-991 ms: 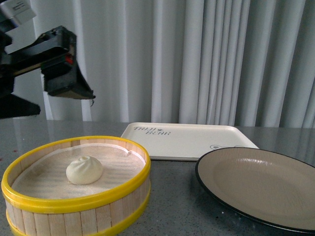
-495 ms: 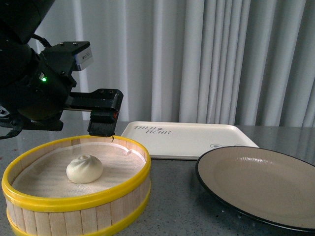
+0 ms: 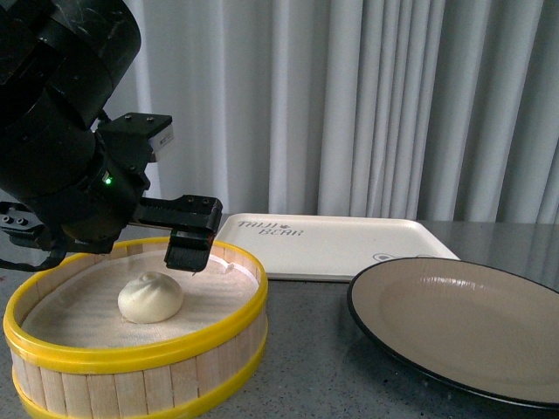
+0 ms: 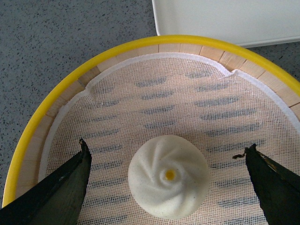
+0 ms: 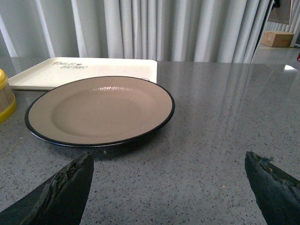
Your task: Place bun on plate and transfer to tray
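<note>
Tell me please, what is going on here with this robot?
The left gripper hangs open over the yellow-rimmed steamer basket, with its fingers on either side of the bun, not yet touching it. The bun lies on the mesh liner in the basket. The plate is empty on the table beside the basket, and the tray behind them is empty too. The right gripper is open near the plate and holds nothing.

The left arm (image 3: 61,131) is bulky, glossy black, built of rounded shells. Behind the left gripper (image 4: 166,157) glows a small green light (image 3: 107,181), with a pale grey box (image 3: 147,133) above it. Both it and the right gripper (image 5: 168,159) have dark, wedge-shaped fingers (image 4: 61,192) with ragged tips.
</note>
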`<act>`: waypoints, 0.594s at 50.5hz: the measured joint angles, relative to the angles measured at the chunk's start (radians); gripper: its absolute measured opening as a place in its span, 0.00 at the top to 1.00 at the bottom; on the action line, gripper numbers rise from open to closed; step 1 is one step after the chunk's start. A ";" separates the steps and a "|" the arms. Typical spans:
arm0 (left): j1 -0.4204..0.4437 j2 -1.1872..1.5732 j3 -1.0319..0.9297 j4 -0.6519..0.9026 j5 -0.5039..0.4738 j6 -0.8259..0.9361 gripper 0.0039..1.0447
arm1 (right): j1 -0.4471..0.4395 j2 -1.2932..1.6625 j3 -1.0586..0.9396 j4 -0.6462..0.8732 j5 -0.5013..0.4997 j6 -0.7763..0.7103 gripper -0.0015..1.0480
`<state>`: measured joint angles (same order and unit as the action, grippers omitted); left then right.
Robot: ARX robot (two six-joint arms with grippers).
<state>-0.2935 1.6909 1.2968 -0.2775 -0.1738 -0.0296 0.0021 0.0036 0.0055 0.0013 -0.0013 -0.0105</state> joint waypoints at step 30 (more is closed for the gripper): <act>0.025 0.028 0.000 -0.058 0.017 -0.023 0.06 | 0.000 0.000 0.000 0.000 0.000 0.000 0.08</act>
<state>-0.2687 1.7191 1.2968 -0.3355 -0.1570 -0.0521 0.0021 0.0036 0.0055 0.0013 -0.0013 -0.0105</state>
